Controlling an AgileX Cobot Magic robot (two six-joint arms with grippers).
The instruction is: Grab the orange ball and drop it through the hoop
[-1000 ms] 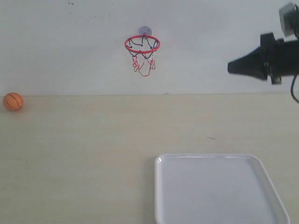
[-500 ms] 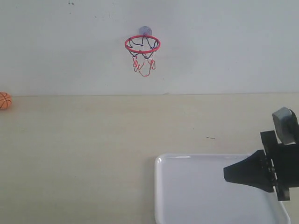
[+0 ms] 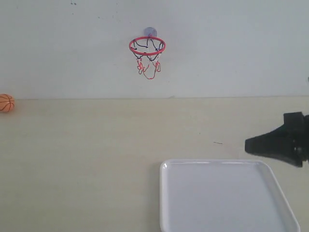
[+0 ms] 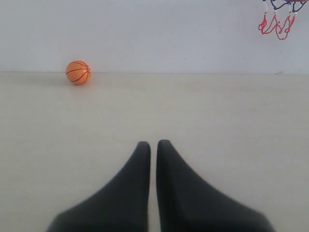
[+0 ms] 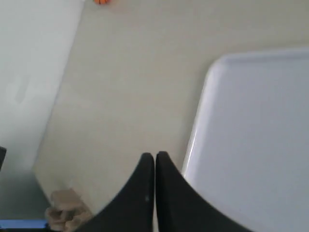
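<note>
The orange ball (image 3: 6, 103) lies on the table at the far left edge, against the wall; it also shows in the left wrist view as the ball (image 4: 78, 72) and as a sliver of ball (image 5: 102, 1) in the right wrist view. The hoop (image 3: 147, 46) hangs on the wall, its red ring level; only its net (image 4: 276, 21) shows in the left wrist view. My right gripper (image 3: 247, 145) is shut and empty at the far right, pointing left, far from the ball. My left gripper (image 4: 153, 143) is shut and empty, aimed along the table, with the ball well ahead.
A white tray (image 3: 164, 193) lies at the front right of the table, just below the right gripper; its rim (image 5: 195, 130) runs beside the right gripper's fingers (image 5: 145, 193). The wall stands directly behind the table.
The ball rolled left to the frame's edge, then slightly back right. The right gripper dropped from the upper right to over the tray, then rose slightly to beside the tray's far edge.
</note>
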